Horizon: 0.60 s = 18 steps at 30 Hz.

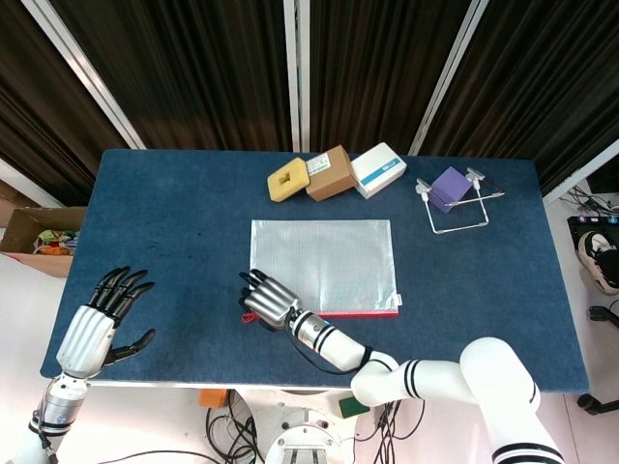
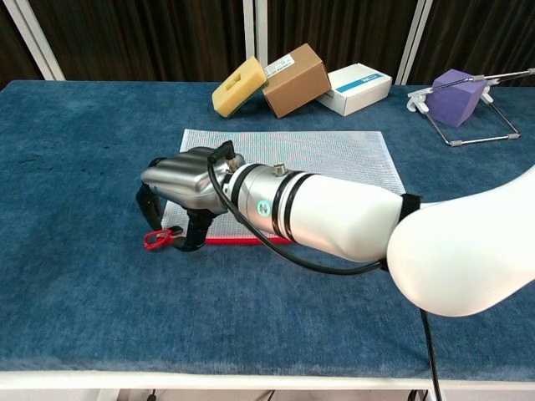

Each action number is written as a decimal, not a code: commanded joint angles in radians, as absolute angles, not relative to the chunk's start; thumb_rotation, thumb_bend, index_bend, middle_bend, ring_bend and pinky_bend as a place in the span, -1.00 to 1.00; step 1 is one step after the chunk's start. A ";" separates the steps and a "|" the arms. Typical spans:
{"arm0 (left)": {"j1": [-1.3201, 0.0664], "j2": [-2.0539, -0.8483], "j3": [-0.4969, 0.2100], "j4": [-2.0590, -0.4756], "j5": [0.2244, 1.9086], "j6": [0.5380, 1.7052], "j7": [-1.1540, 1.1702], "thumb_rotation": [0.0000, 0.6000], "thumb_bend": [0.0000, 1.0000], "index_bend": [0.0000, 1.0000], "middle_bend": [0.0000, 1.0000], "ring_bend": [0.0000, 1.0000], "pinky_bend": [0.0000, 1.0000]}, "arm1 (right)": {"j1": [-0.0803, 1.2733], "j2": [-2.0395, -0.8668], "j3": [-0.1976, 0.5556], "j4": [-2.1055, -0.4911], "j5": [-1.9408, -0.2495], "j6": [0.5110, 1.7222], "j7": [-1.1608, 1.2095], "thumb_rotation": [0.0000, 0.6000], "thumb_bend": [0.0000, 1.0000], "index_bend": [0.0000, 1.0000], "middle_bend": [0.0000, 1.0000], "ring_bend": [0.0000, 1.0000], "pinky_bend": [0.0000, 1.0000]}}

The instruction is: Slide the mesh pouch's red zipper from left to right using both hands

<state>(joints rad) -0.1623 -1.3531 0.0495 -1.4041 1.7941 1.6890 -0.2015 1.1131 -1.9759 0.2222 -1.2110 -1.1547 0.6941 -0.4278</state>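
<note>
The white mesh pouch (image 1: 324,261) (image 2: 326,154) lies flat at the table's middle, its red zipper (image 1: 372,313) (image 2: 238,241) along the front edge. The red pull loop (image 2: 156,241) pokes out at the pouch's front left corner. My right hand (image 1: 268,301) (image 2: 177,200) reaches across the pouch to that corner, fingers curled down over the loop and thumb beside it; a firm pinch does not show. My left hand (image 1: 95,324) hovers over the table's front left corner with its fingers spread and nothing in it, far from the pouch. The chest view does not show it.
Behind the pouch stand a yellow sponge (image 1: 288,180), a brown box (image 1: 330,172) and a white box (image 1: 377,169). A purple block (image 1: 450,187) sits in a wire stand at the back right. A cardboard box (image 1: 39,237) is on the floor to the left.
</note>
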 commanded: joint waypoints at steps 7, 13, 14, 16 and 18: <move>-0.156 -1.355 0.049 -1.395 1.790 1.694 -0.210 1.00 -0.54 -0.64 -0.79 -0.95 -0.82 | 1.130 -2.001 0.223 -1.187 -1.156 0.695 -0.433 1.00 -0.28 0.07 -0.30 -0.94 -0.73; -0.150 -1.357 0.050 -1.389 1.788 1.700 -0.218 1.00 -0.54 -0.64 -0.79 -0.95 -0.82 | 1.136 -2.020 0.218 -1.169 -1.172 0.705 -0.428 1.00 -0.26 0.19 -0.27 -0.92 -0.73; -0.149 -1.357 0.050 -1.387 1.787 1.700 -0.219 1.00 -0.54 -0.64 -0.79 -0.95 -0.82 | 1.136 -2.022 0.216 -1.167 -1.177 0.707 -0.429 1.00 -0.25 0.21 -0.27 -0.91 -0.73; -0.146 -1.358 0.052 -1.384 1.786 1.700 -0.221 1.00 -0.54 -0.64 -0.79 -0.95 -0.82 | 1.136 -2.025 0.209 -1.166 -1.192 0.716 -0.431 1.00 -0.23 0.24 -0.27 -0.91 -0.73; -0.144 -1.359 0.053 -1.381 1.783 1.697 -0.224 1.00 -0.54 -0.64 -0.79 -0.95 -0.82 | 1.133 -2.025 0.199 -1.167 -1.211 0.729 -0.434 1.00 -0.17 0.26 -0.27 -0.91 -0.73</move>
<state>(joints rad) -0.1446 -1.3586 0.0531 -1.3808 1.7832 1.6977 -0.2235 1.1344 -2.0241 0.2055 -1.1672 -1.2014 0.7215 -0.4317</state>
